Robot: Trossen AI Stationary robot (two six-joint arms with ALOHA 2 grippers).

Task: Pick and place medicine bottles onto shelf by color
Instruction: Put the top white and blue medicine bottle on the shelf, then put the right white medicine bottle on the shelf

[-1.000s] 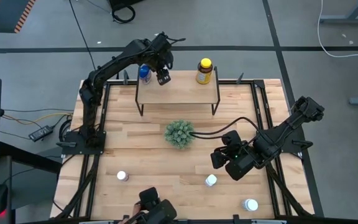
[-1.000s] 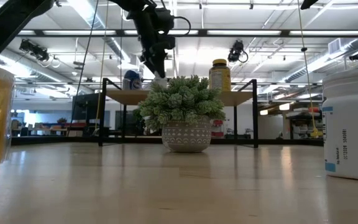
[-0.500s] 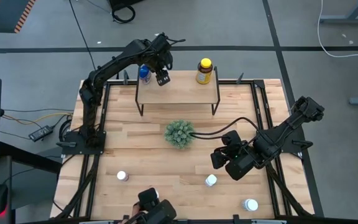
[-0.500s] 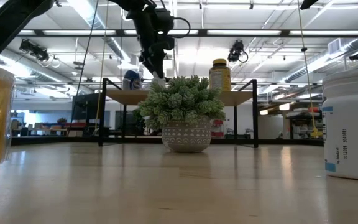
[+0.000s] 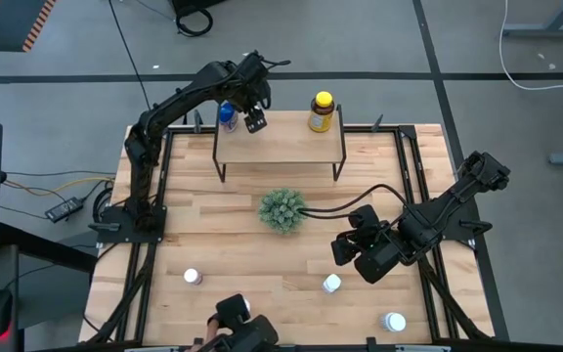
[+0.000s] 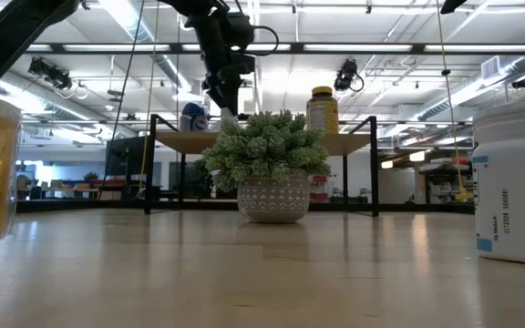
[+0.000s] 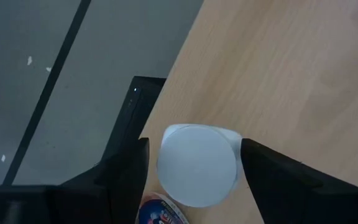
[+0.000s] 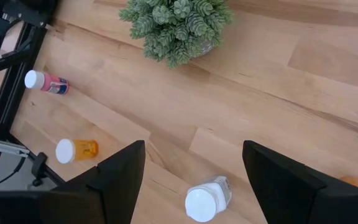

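Note:
The shelf (image 5: pixel 291 147) stands at the table's far edge. My left gripper (image 5: pixel 254 119) hangs over the shelf's left end, open. In the left wrist view its fingers (image 7: pixel 126 180) stand on either side of an upright white-capped bottle (image 7: pixel 197 165) resting on the shelf board, with narrow gaps showing. The blue bottle (image 5: pixel 227 115) stands right beside it. An amber bottle with a yellow cap (image 5: pixel 322 110) stands toward the shelf's right end. My right gripper (image 5: pixel 365 256) is open above the table's right half, over a white bottle (image 8: pixel 207 198).
A potted green plant (image 5: pixel 281 209) sits mid-table in front of the shelf. Loose bottles stand or lie near the front edge: white ones (image 5: pixel 193 277), (image 5: pixel 331 284), (image 5: pixel 394 321), a pink one (image 8: pixel 47 82) and an orange one (image 8: pixel 76 150). Bare wood lies between plant and shelf.

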